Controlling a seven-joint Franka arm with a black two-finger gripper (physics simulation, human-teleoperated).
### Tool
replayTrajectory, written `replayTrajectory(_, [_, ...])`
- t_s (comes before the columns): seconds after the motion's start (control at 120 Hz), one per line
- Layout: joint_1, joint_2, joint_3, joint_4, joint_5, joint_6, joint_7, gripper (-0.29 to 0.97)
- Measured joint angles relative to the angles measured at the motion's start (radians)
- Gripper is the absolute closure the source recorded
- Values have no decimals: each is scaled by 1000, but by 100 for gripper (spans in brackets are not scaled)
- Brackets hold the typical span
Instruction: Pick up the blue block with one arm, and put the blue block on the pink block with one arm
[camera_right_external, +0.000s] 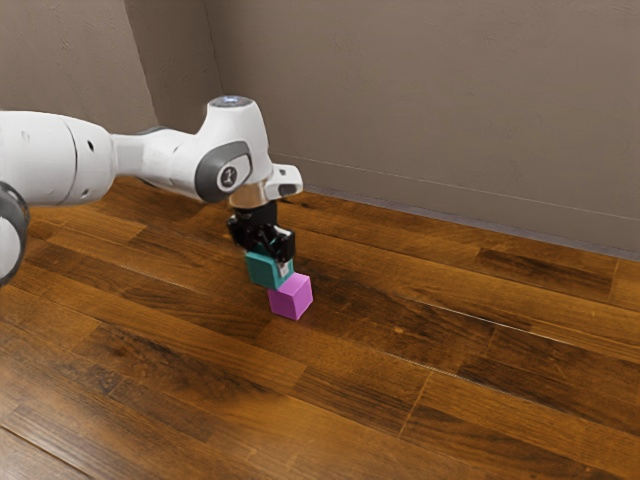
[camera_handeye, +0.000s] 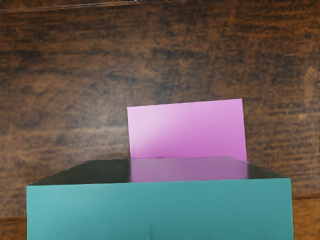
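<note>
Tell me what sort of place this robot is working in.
Probably a bare simulated room: a dark wood-plank surface, plain grey-brown walls meeting in a corner, and a pink block under the teal block held in the pincer.

Soft, even light fills the exterior view, with no hard-edged shadows. The white arm (camera_right_external: 60, 155) is the brightest surface, while the grey walls (camera_right_external: 450, 100) look flat and dull. A faint sheen lies on the wood floor (camera_right_external: 480, 330), and a soft dark patch sits beside the pink block (camera_right_external: 291, 297). In the wrist view the blue block (camera_handeye: 160, 210) has a near-black upper face with a pink reflection.
</note>
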Motion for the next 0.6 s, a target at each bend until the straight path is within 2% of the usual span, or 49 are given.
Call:
replayTrajectory(0.25, [-22, 35, 0, 66, -5, -77, -44, 31])
replayTrajectory(0.6, [-40, 70, -1, 124, -7, -121, -105, 32])
